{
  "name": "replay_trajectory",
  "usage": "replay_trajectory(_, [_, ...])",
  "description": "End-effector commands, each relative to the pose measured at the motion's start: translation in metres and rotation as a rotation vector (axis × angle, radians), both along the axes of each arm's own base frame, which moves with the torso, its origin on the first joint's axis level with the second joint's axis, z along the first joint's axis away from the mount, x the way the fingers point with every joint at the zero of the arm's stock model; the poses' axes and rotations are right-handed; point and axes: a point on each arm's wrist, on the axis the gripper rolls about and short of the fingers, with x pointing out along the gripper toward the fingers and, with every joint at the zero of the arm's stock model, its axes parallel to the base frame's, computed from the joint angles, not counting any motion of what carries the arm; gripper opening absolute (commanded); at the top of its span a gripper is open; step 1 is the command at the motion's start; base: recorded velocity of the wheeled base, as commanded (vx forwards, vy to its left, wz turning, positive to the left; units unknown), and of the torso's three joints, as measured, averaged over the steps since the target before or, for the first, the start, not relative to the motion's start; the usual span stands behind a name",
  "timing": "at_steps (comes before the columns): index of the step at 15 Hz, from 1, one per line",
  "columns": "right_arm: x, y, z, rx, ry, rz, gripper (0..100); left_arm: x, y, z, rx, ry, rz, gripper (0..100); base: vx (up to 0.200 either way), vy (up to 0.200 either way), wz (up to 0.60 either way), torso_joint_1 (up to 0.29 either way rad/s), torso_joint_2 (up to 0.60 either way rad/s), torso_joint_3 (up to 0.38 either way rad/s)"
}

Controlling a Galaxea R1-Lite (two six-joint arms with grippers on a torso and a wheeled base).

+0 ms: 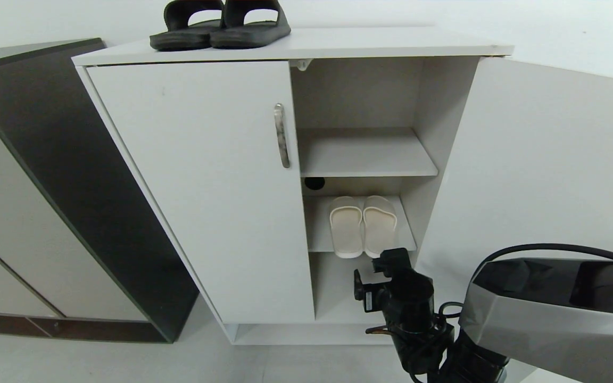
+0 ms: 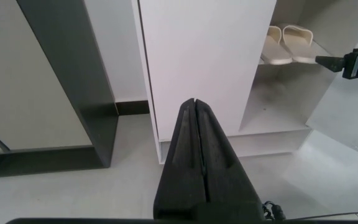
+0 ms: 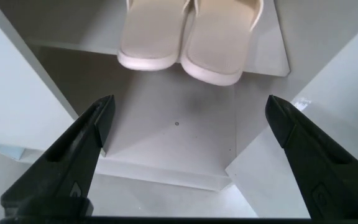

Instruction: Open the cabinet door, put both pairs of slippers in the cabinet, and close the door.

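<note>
Right gripper (image 3: 189, 104) held low with jaws spread wide, left gripper (image 2: 194, 111) with jaws pressed together

Cabinet (image 1: 338, 45) top: top pair of slippers (image 1: 220, 25) lies side by side toward its left end.
Left door (image 1: 195, 186): covers the left half.
Right door (image 1: 540, 170): swung out to the right of the open compartment.
Middle shelf (image 1: 317, 229): below the upper shelf (image 1: 365, 154); shelf pair of slippers (image 1: 363, 226) lies side by side at its front edge.
Right fingers (image 3: 79, 149): before the open compartment, lower than the middle shelf.
Left fingers (image 2: 191, 155): before the left door.
Tall unit (image 1: 72, 175): left of the cabinet.
</note>
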Motion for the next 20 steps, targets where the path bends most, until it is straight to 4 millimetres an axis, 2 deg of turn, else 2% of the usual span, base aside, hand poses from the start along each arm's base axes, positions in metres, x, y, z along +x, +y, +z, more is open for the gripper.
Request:
replay_trajectory(1, [0.0, 0.0, -0.002, -0.005, 0.004, 0.001, 100, 0.0, 0.0, 0.0, -0.001, 0.001, 0.001, 0, 0.0, 0.0, 0.0, 0.0, 0.0, 0.0])
replay_trajectory(10, [0.0, -0.002, -0.013, -0.026, 0.025, -0.003, 100, 0.0, 0.0, 0.0, 0.001, 0.001, -0.001, 0, 0.0, 0.0, 0.0, 0.0, 0.0, 0.0])
replay_trajectory(20, [0.002, -0.005, -0.012, -0.02, 0.018, -0.013, 100, 0.0, 0.0, 0.0, 0.002, 0.0, -0.001, 0, 0.0, 0.0, 0.0, 0.001, 0.0, 0.156])
